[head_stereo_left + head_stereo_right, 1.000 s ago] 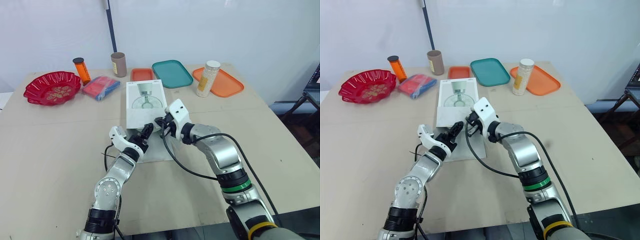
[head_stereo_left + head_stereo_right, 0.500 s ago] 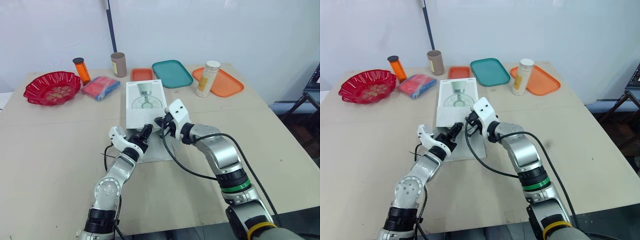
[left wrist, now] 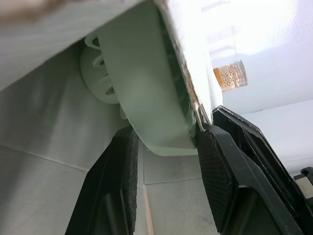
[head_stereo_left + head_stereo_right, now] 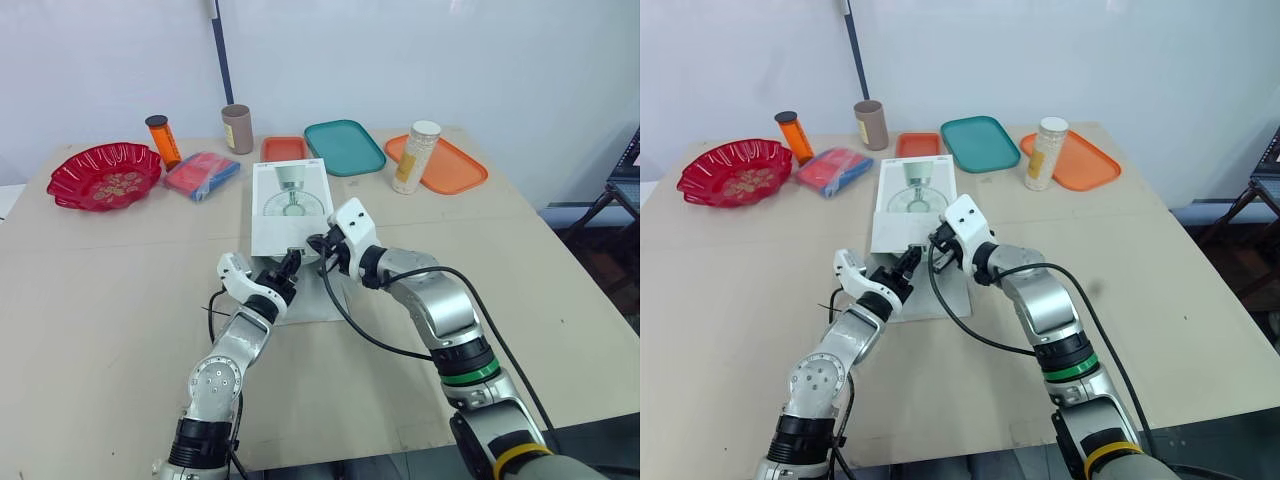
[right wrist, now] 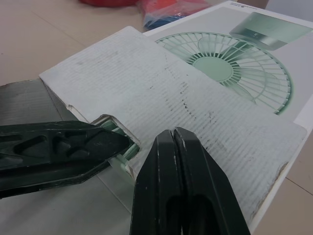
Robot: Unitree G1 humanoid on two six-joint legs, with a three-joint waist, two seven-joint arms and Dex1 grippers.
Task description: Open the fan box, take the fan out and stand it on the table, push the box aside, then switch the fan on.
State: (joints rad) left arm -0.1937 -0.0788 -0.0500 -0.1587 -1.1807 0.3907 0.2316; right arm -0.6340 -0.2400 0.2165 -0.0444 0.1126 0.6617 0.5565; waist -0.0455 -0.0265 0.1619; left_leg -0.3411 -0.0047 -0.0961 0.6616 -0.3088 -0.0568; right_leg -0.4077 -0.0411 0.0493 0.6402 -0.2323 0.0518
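Centre frame, barely changed: left fingers [image 3: 124, 161] now clasp fan [image 3: 146, 98] at box [image 4: 290, 205] mouth; right fingers [image 5: 171, 161] pressed together atop flap [image 5: 195, 107].

Bright, even, diffuse light covers the worktop [image 4: 100, 300]; shadows on it are faint and soft-edged. In the left wrist view the backdrop [image 3: 264, 29] glares white, while the fan [image 3: 146, 98] lies shaded under the fan box [image 3: 49, 19] flap.

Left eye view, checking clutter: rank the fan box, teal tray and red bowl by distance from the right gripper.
1. fan box, directly at the right gripper.
2. teal tray, straight ahead near the far edge.
3. red bowl, far left.
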